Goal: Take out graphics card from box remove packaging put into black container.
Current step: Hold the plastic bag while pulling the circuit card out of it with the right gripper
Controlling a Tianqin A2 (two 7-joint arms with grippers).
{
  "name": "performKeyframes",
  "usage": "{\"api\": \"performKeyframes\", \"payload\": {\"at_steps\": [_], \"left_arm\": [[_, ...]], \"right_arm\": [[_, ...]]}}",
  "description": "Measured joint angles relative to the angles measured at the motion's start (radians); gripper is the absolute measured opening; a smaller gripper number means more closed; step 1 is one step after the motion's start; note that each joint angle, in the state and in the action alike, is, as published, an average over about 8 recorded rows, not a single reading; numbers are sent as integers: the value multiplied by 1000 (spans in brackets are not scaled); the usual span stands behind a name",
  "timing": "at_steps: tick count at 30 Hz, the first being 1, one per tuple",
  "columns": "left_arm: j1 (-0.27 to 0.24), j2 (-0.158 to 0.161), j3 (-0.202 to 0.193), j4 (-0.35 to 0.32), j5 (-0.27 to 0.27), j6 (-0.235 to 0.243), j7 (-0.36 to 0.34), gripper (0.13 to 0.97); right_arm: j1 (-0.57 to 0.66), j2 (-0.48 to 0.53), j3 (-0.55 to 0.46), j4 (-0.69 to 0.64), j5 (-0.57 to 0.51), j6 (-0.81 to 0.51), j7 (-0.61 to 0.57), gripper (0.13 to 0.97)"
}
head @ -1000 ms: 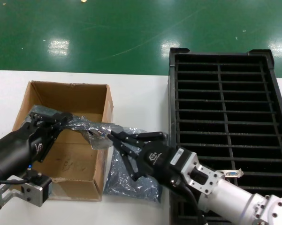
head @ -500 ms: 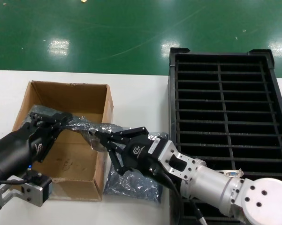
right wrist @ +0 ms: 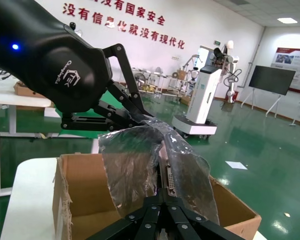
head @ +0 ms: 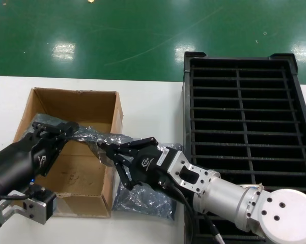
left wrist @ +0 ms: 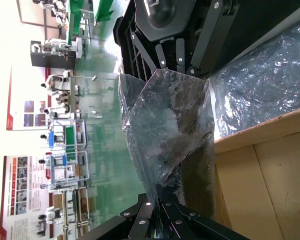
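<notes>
The brown box (head: 74, 96) sits on the white table at the left. My left gripper (head: 66, 129) is over the box, shut on one end of the crinkly grey-blue bag (head: 86, 134); its fingers pinch the plastic in the left wrist view (left wrist: 169, 202). The bag hangs lifted between both grippers. My right gripper (head: 103, 150) is at the box's right wall, shut on the graphics card at the bag's other end. The card's silver bracket with a port (right wrist: 168, 179) shows just past my right gripper (right wrist: 164, 194). The black container (head: 239, 101) stands to the right.
A second, flat grey-blue bag (head: 142, 198) lies on the table between the box and the black container, under my right arm. A small silver bracket tip (head: 257, 187) shows in a near row of the container. Green floor lies beyond the table's far edge.
My right gripper has moved left toward the box, turned at the wrist, and closed on the card end of the bag. The left arm has stayed still, holding the bag.
</notes>
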Motion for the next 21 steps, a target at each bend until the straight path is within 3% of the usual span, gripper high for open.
{"api": "performKeyframes", "payload": {"at_steps": [15,21], "left_arm": [[0,0,0,0,0,0,0,140],[0,0,0,0,0,0,0,140]], "right_arm": [[-7,-3,6,5,15,-10,-3,169],[-4,-10,10,-8,16,-3,3,245]]}}
